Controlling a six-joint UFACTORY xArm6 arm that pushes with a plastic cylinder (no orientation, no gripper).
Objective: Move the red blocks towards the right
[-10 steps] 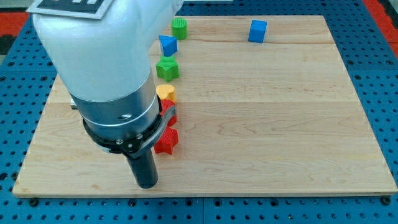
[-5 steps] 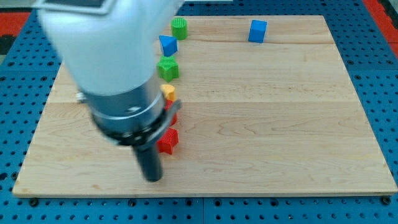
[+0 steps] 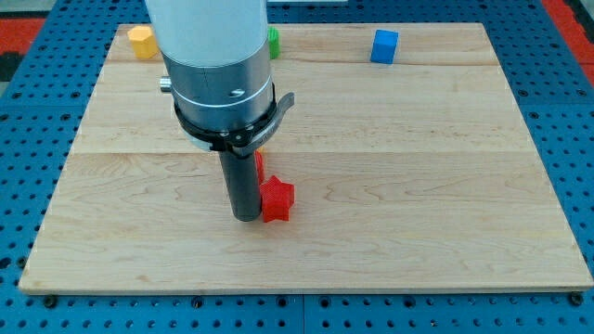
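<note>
My tip (image 3: 246, 218) rests on the wooden board (image 3: 418, 186) and touches the left side of a red star-shaped block (image 3: 277, 199). A second red block (image 3: 259, 166) shows only as a sliver just above it, mostly hidden behind the rod. The arm's wide body covers the board's upper middle-left.
A blue cube (image 3: 384, 45) sits near the view's top, right of centre. A yellow block (image 3: 141, 42) sits at the top left. A green block (image 3: 273, 41) peeks out from behind the arm at the top. Other blocks seen earlier are hidden behind the arm.
The arm moved right and up the view. My tip went from below-left of the red star block to against its left side, and the block shifted right. The yellow block at top left is uncovered.
</note>
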